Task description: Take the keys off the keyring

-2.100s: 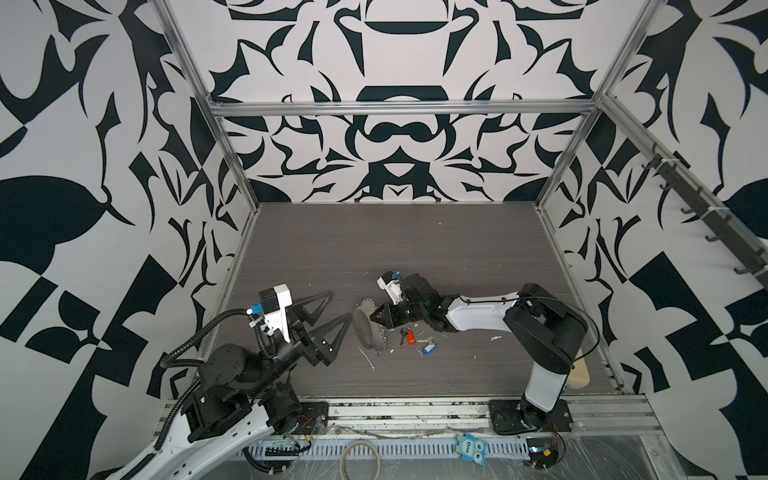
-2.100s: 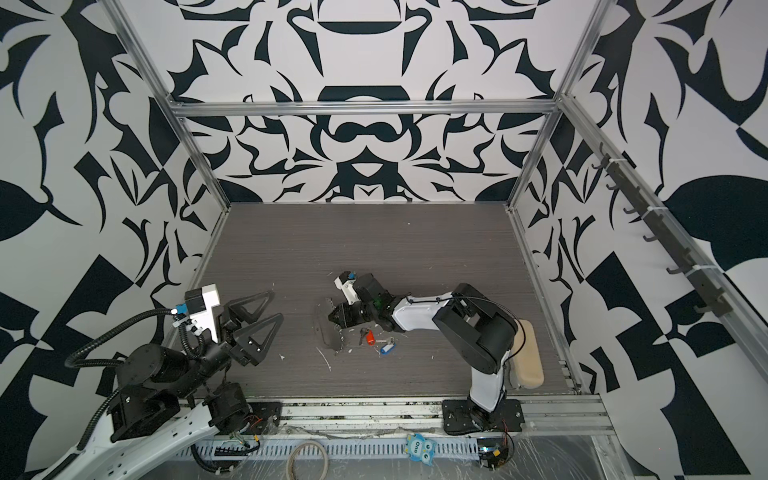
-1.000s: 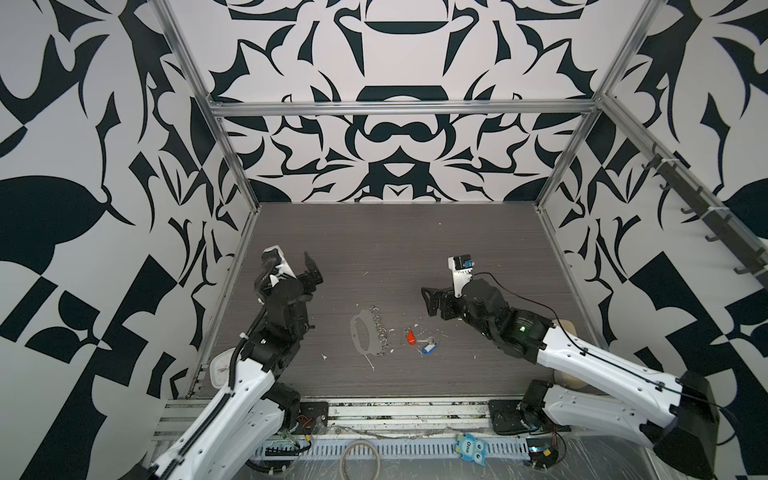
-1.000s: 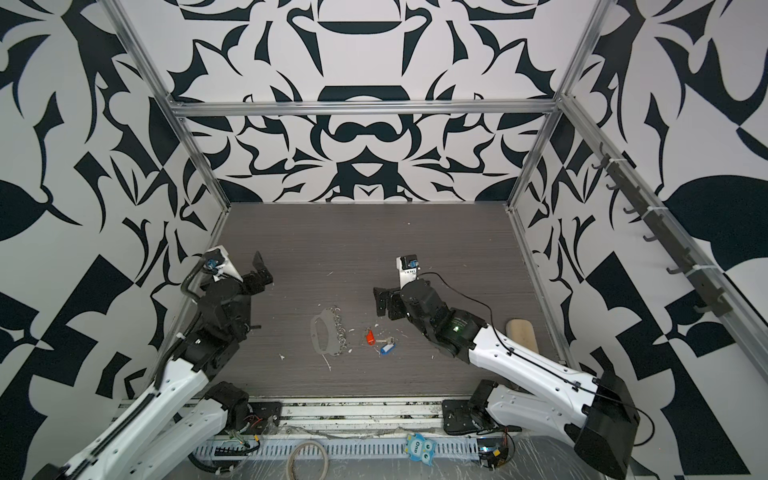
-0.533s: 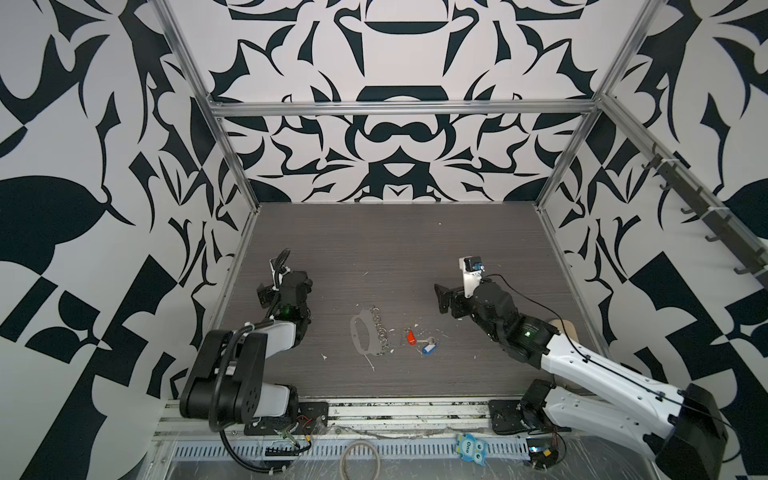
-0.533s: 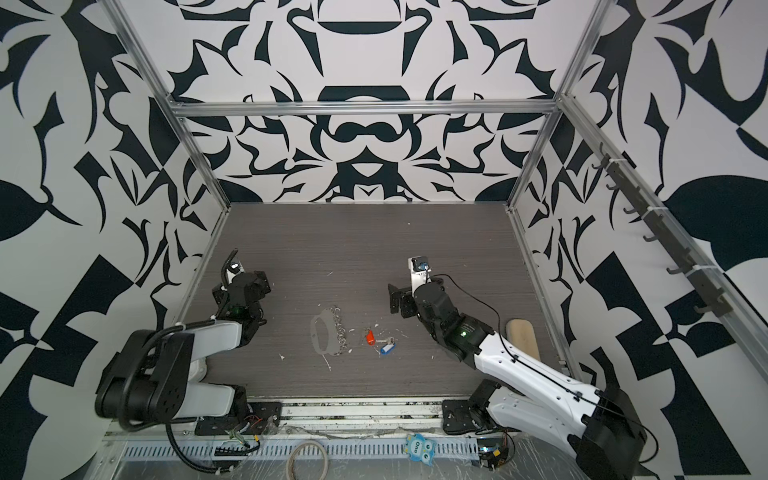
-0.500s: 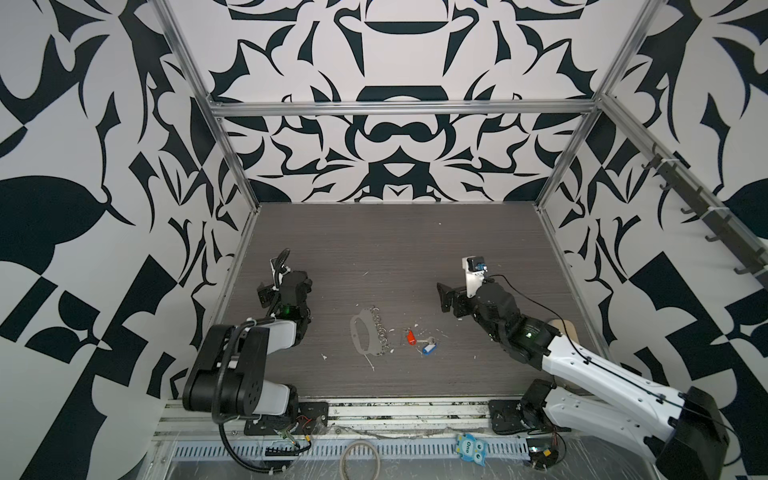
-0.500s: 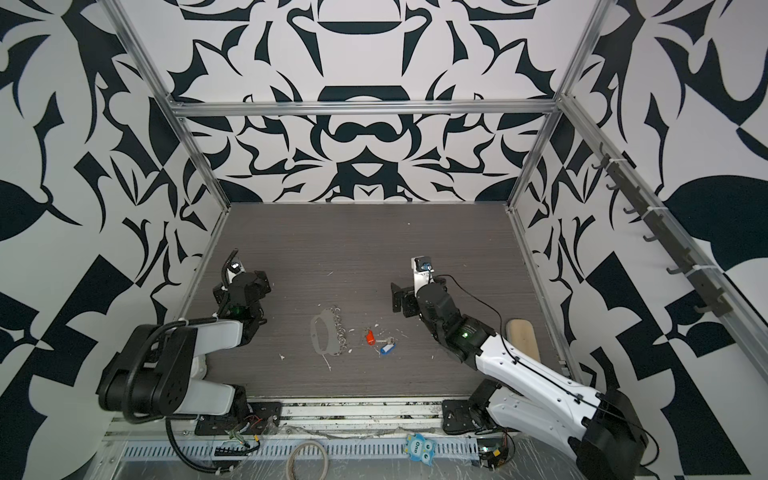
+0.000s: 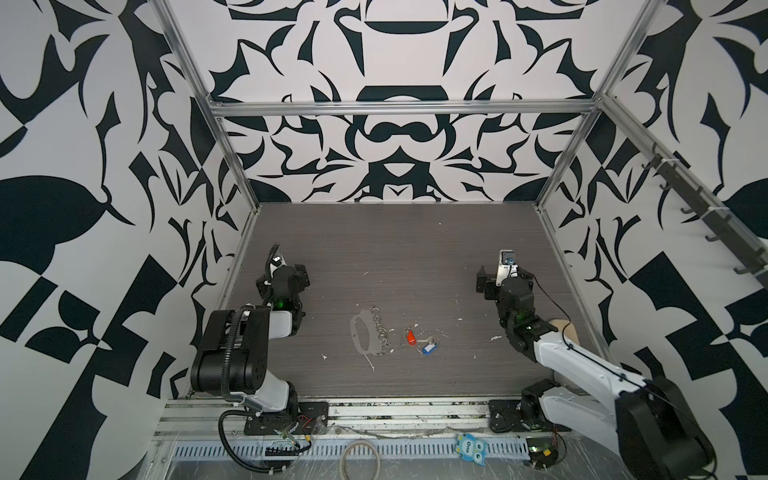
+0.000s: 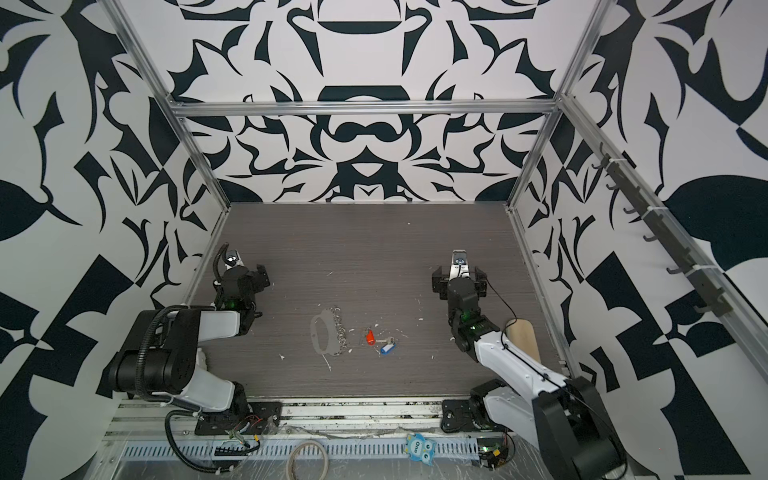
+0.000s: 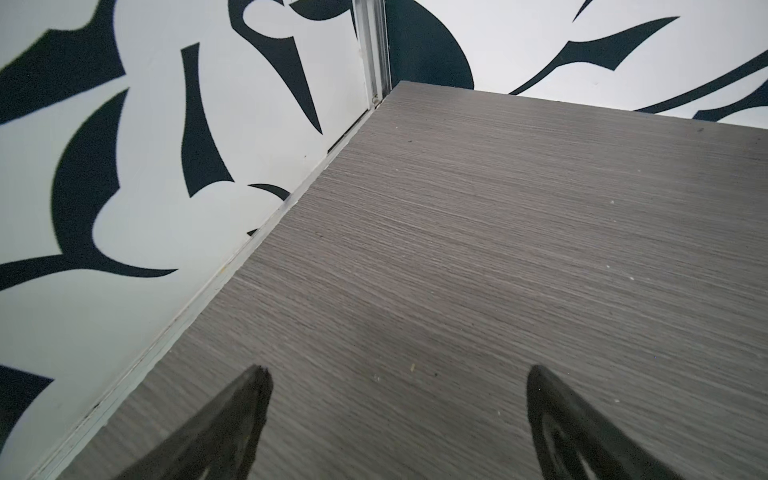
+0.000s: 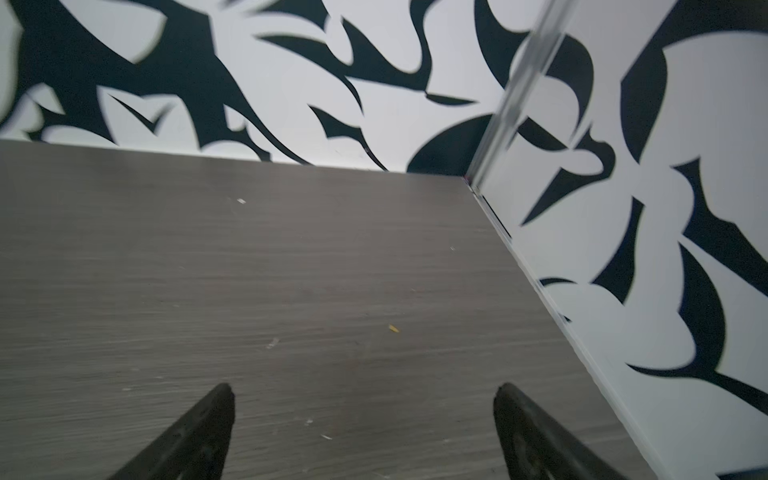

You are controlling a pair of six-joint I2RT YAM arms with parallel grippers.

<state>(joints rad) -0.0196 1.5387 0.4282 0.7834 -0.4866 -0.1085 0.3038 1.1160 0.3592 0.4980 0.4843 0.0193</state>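
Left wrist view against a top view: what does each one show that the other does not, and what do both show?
Only the left wrist view: the left hand seen close, open, nothing between its fingers. Only a top view: the keyring, the red-tagged key and blue-tagged key lying apart from it, and the right hand. Both: grey table, patterned wall.

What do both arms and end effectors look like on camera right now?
Left arm and right arm: black joint housings, white links, green wrist lights. A ribbed black hose runs along the left; a thin black cable along the right. Left end effector and right end effector: black tapered fingers.
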